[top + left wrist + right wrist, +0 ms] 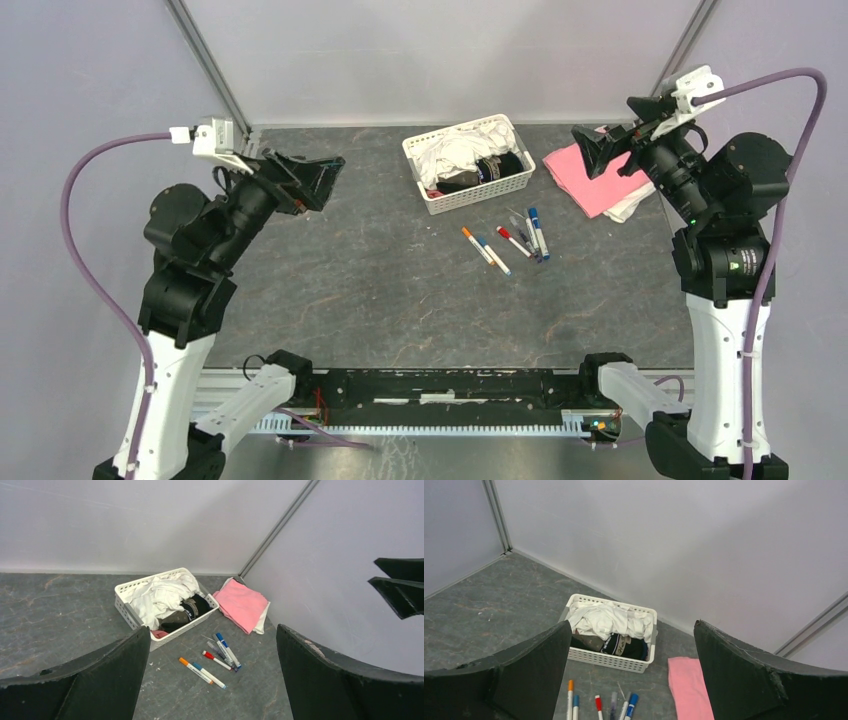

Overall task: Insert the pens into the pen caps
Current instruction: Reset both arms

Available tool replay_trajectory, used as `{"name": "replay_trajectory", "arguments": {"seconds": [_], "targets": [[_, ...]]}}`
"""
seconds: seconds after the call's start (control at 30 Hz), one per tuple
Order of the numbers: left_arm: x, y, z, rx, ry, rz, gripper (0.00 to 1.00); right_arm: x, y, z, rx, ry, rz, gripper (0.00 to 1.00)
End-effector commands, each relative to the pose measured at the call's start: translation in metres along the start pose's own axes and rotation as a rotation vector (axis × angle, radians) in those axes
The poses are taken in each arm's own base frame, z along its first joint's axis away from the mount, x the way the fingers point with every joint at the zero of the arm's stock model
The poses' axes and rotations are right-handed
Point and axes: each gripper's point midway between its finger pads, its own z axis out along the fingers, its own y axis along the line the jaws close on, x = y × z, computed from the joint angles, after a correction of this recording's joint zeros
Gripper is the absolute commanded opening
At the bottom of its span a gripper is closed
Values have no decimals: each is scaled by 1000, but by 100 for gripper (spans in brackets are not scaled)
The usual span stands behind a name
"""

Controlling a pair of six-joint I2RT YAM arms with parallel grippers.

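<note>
Top view: the left claw [322, 180] hangs above the tabletop [350, 290] on the left side, jaws spread wide with nothing between them. The right claw [592, 150] is raised at the far right, by the pink cloth [585, 180], and is just as wide and empty. The pens [505, 240] lie in a loose row just in front of the white basket [480, 195], which is full of crumpled fabric. They are well apart from both claws.

Left wrist view: the two dark fingers [90, 680] stand far apart and frame the pens. An orange-ended pen [192, 669] lies just beside a blue-ended one [212, 676]. A red-ended pen [215, 659] sits next, then a dark pen and a blue-ended pen close together.

Right wrist view: its fingers [744, 670] are parted wide and grip nothing. The pens' coloured ends show along the bottom edge, in front of the basket, with the cloth to their right.
</note>
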Motion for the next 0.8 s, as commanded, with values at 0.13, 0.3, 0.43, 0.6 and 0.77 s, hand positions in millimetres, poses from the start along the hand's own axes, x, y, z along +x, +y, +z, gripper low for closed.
{"name": "replay_trajectory", "arguments": {"seconds": [0.13,0.3,0.43,0.6,0.77], "targets": [[4,-8,-9,49,17,12,100,6,4,-4,-3,20,56,98],[11,-6,-10,50,29,11,100,13,9,-3,-34,31,38,98],[14,-5,-11,52,29,11,100,16,16,-3,-74,31,27,98],[17,-5,-15,57,24,7,100,17,17,-2,-87,31,17,98],[20,-4,-15,58,27,6,100,19,19,-1,-98,35,22,98]]}}
